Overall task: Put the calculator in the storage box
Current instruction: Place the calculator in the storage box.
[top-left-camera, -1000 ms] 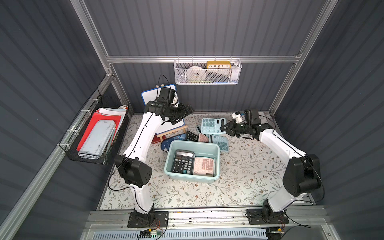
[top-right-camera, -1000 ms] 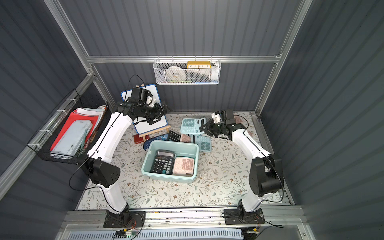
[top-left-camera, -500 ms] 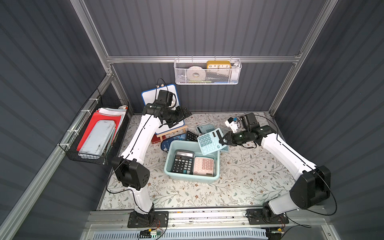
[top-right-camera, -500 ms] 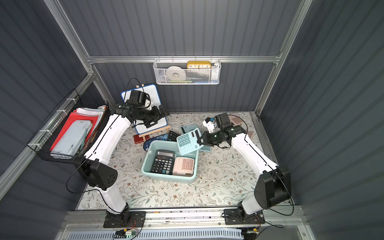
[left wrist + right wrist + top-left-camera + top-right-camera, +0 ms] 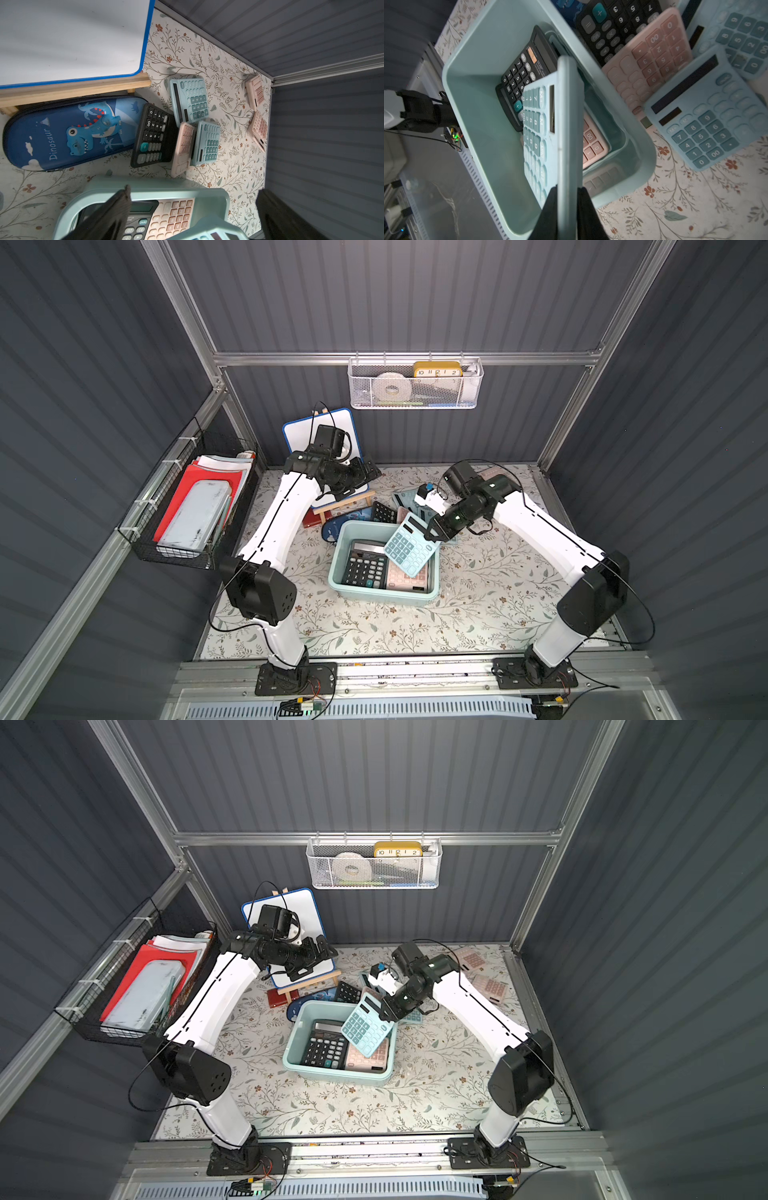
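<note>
Half-hiding the pink calculator in the storage box, the blue calculator slopes keypad-end down, display end pinched by the right end effector.

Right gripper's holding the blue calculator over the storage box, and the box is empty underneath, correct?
Not empty: both top views show the storage box already holding a black calculator and a pink calculator. The rest stands: the right gripper holds the blue calculator over it.
</note>
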Robot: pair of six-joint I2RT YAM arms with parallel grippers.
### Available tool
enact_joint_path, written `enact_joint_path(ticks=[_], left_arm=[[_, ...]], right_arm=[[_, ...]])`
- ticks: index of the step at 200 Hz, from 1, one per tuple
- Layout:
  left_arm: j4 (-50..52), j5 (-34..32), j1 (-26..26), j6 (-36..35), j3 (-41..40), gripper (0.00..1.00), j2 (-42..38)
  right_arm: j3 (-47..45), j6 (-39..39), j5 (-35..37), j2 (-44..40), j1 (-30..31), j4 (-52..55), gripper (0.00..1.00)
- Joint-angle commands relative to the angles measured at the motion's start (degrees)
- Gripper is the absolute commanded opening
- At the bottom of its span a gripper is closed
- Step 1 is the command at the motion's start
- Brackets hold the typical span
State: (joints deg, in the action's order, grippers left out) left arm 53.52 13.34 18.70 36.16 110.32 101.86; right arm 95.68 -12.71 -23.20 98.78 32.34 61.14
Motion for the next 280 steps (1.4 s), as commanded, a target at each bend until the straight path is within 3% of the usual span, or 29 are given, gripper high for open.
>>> enact_joint_path(ticks=[1, 144, 167, 196, 247, 280], left_arm=[[-0.7, -0.8, -0.4, -1.5, -1.0, 0.99, -2.4], [-0.4, 0.1, -1.1, -2.9, -0.6, 0.99, -1.2], [-0.3, 0.1, -1.2, -3.1, -0.5, 0.99, -1.1], [-0.3, 0.1, -1.4, -3.1, -0.4, 0.99, -1.1], [0.2, -0.1, -1.6, -3.1, -0.3, 0.99, -0.8], [1.7, -3.4, -1.7, -3.1, -2.6, 0.99, -2.2]], right_arm=[[4.4, -7.0, 4.9, 3.0, 2.5, 8.4, 0.00], [9.2, -11.0, 13.2, 12.5, 9.4, 10.3, 0.00], [10.0, -10.3, 13.4, 13.4, 9.8, 9.7, 0.18], [10.7, -9.7, 14.6, 13.6, 9.8, 9.2, 0.29], [13.8, -7.6, 16.8, 13.5, 9.5, 8.2, 0.39], [14.4, -3.7, 18.8, 12.2, 8.7, 5.1, 0.45]])
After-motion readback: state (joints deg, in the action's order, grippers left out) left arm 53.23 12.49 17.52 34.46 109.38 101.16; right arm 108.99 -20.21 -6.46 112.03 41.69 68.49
